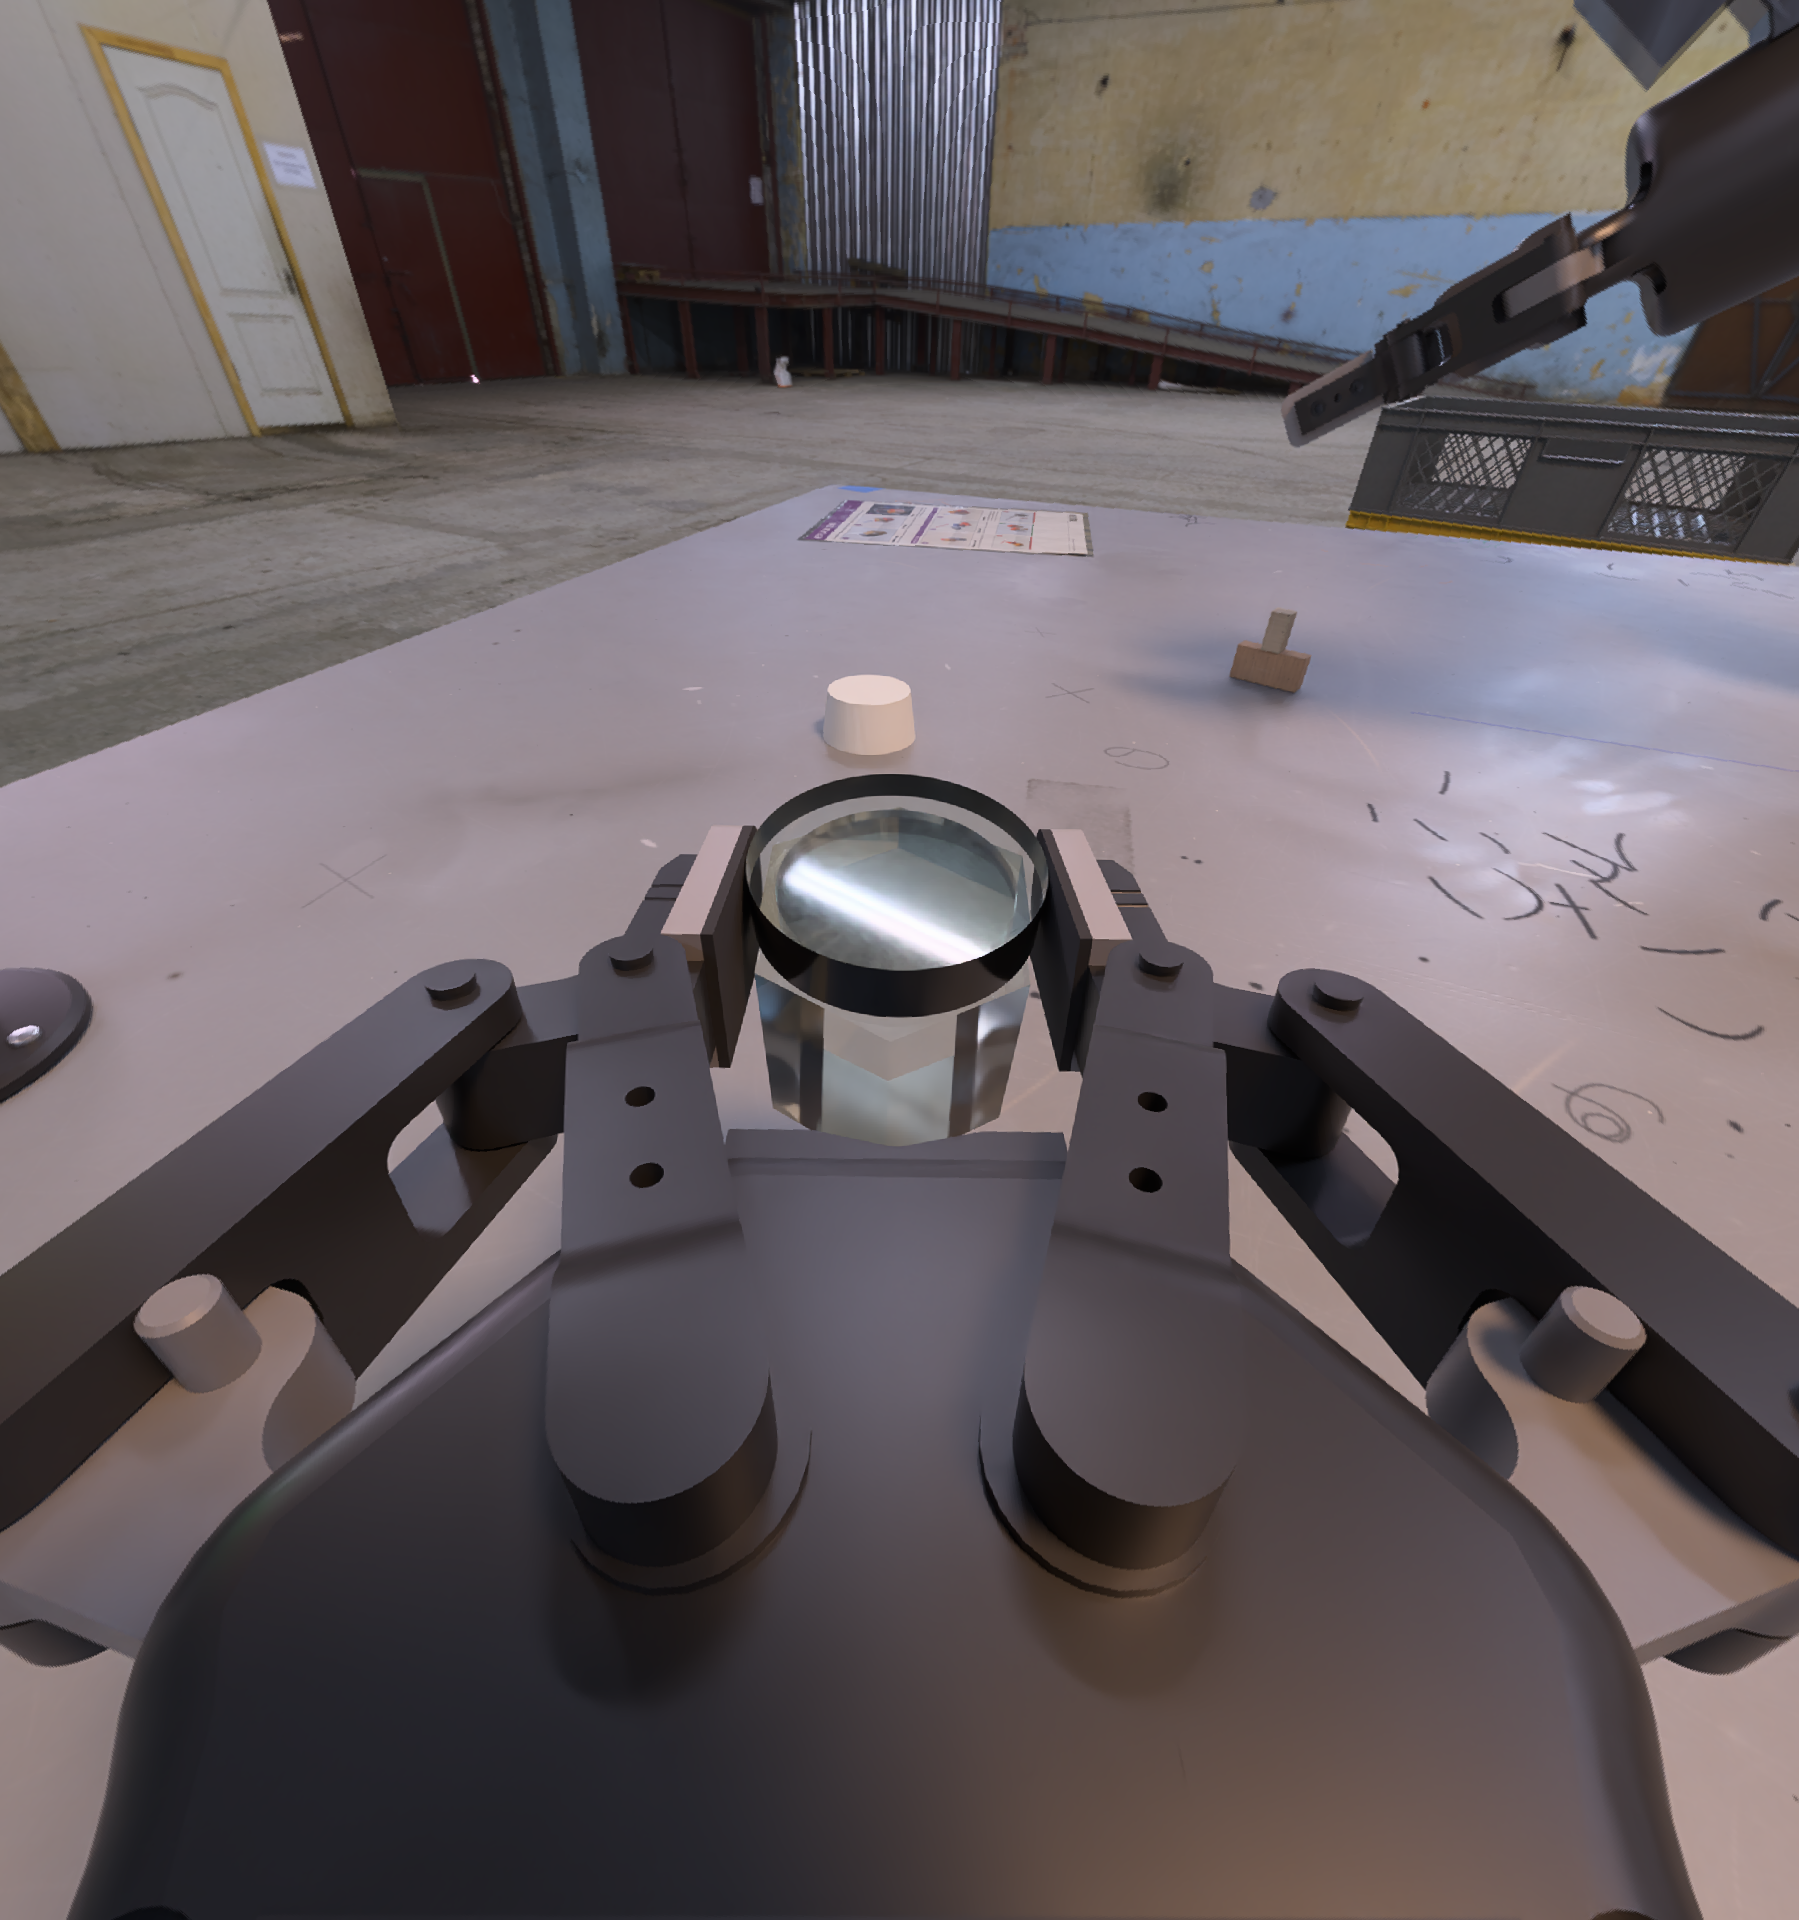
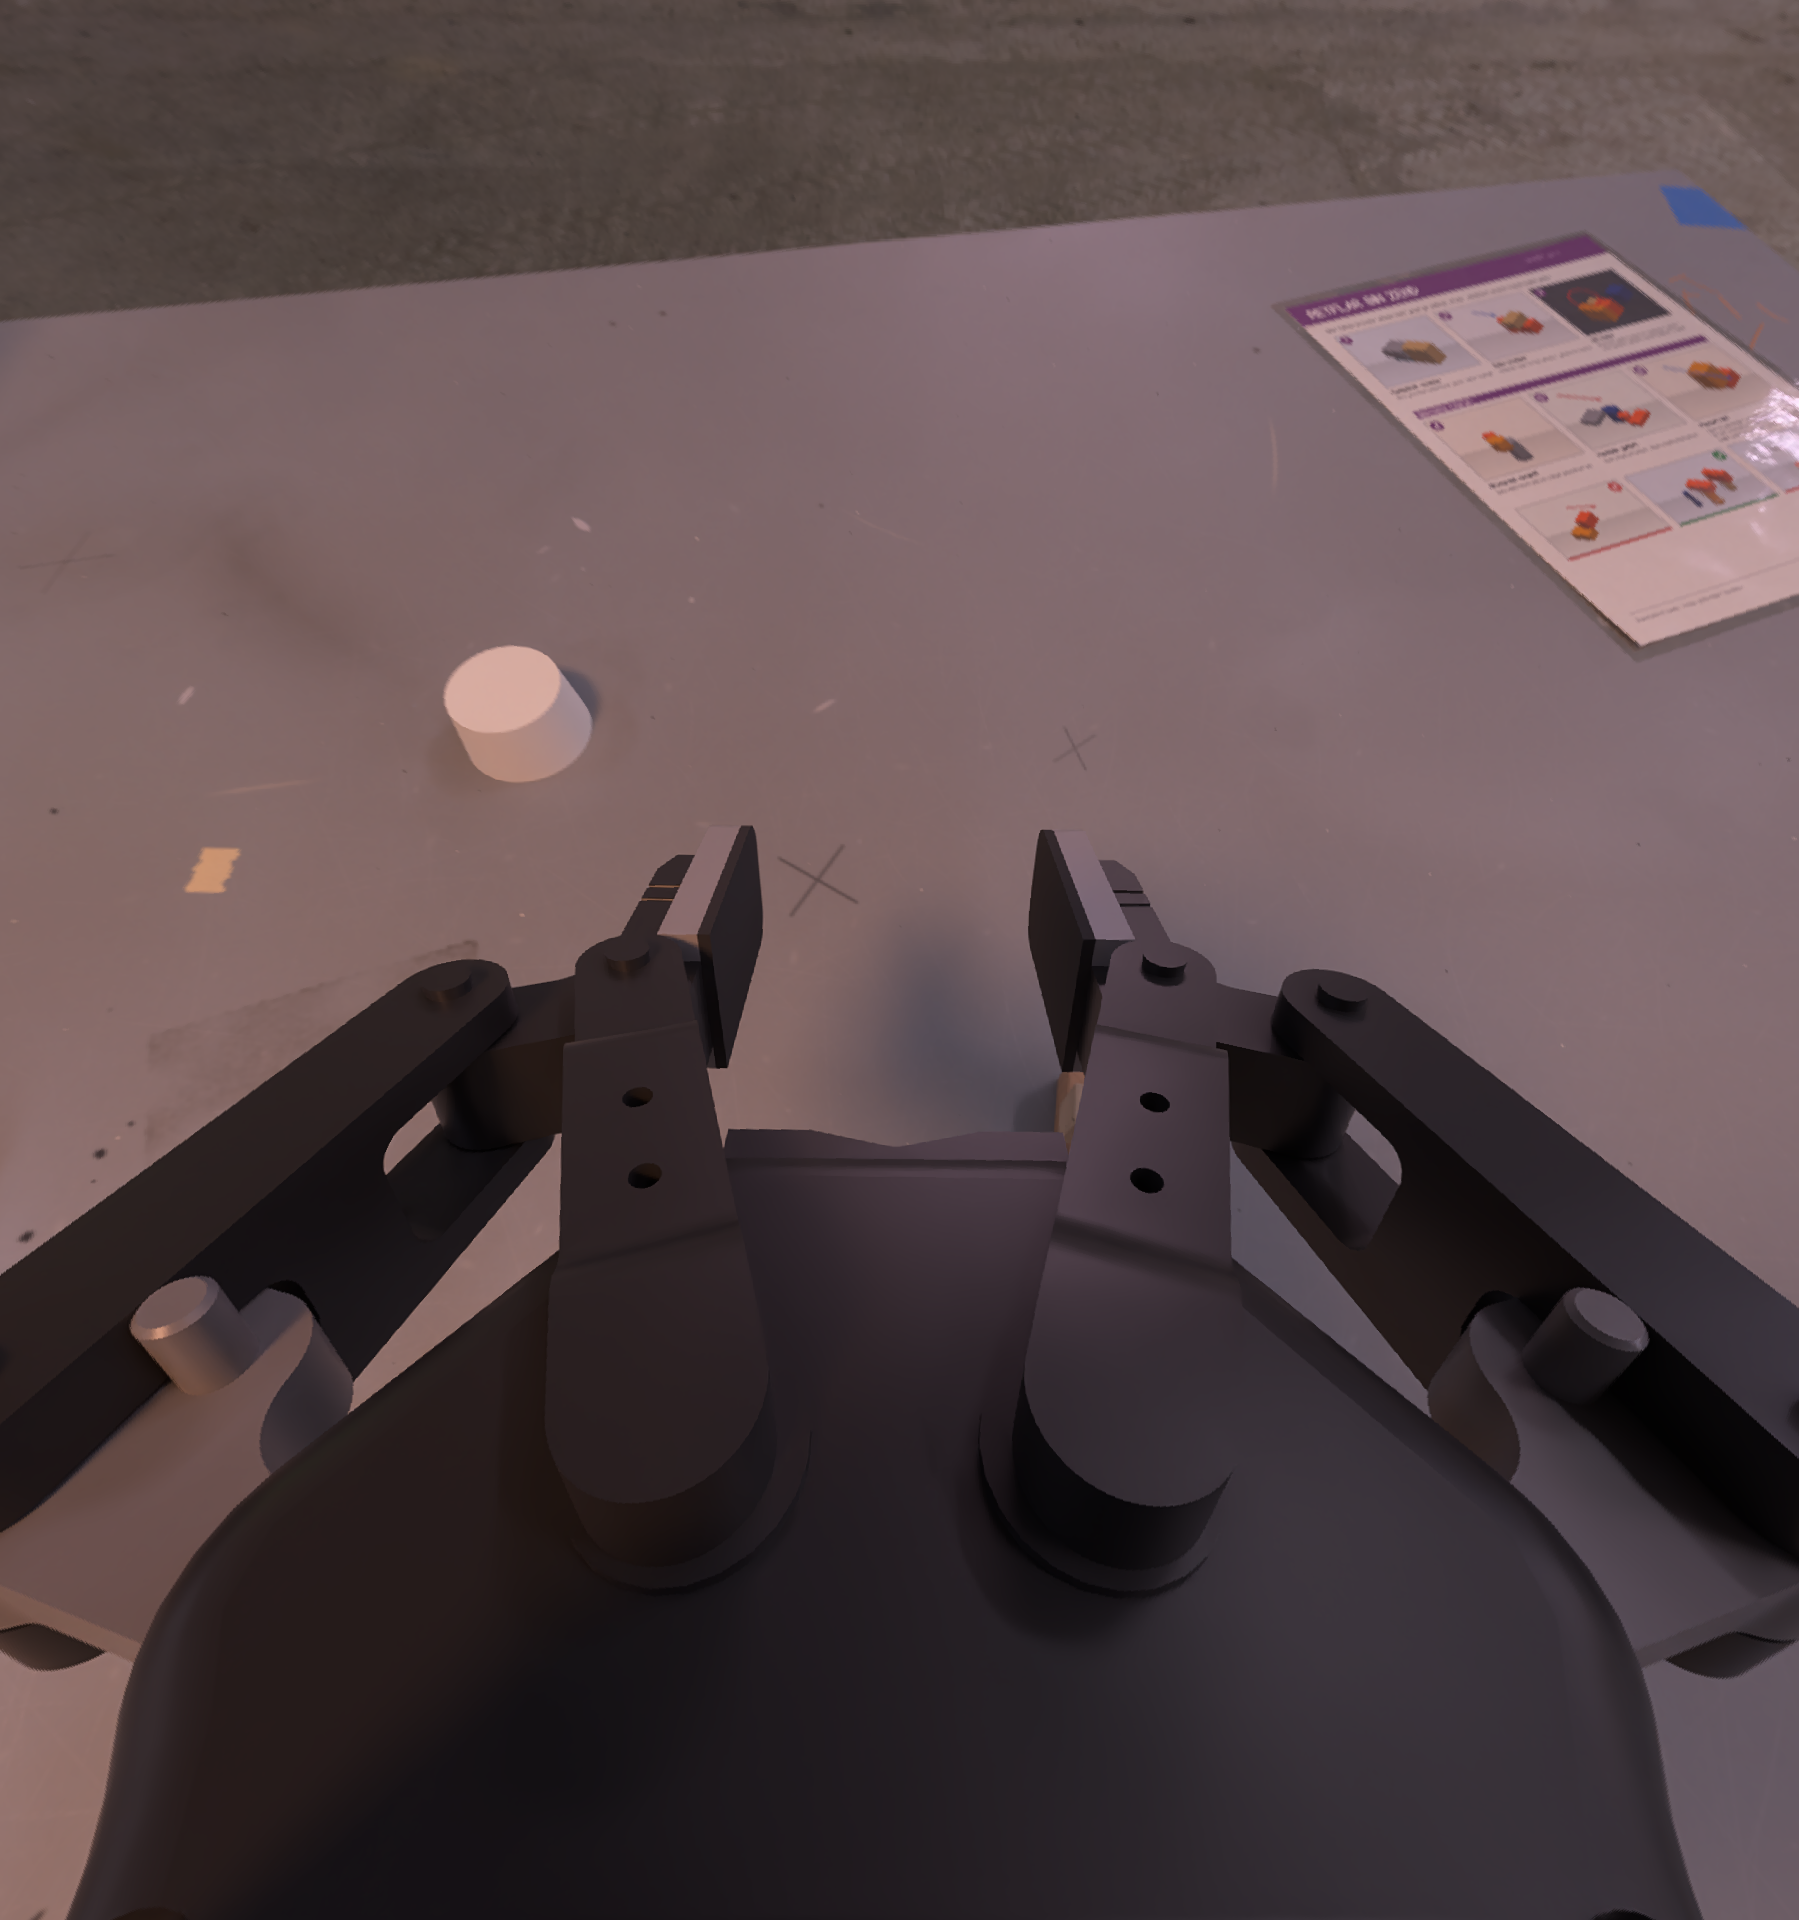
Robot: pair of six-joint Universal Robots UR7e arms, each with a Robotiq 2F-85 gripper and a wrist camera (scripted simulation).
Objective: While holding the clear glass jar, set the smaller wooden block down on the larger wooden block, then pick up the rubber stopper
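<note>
The left tool point(image 1: 895, 914) is clamped on the clear glass jar point(image 1: 890, 997), pads on opposite sides just under its dark rim, keeping it lifted off the desk point(image 1: 459, 748) while the other arm works. The right tool point(image 2: 895, 935) hangs open and empty above the desk. The rubber stopper point(image 2: 517, 712), a pale, short tapered plug standing upright, sits at its ten o'clock, untouched. At the jar's one o'clock, the smaller wooden block point(image 1: 1280, 630) stands upright on the larger wooden block point(image 1: 1269, 665), so stacking looks done.
</note>
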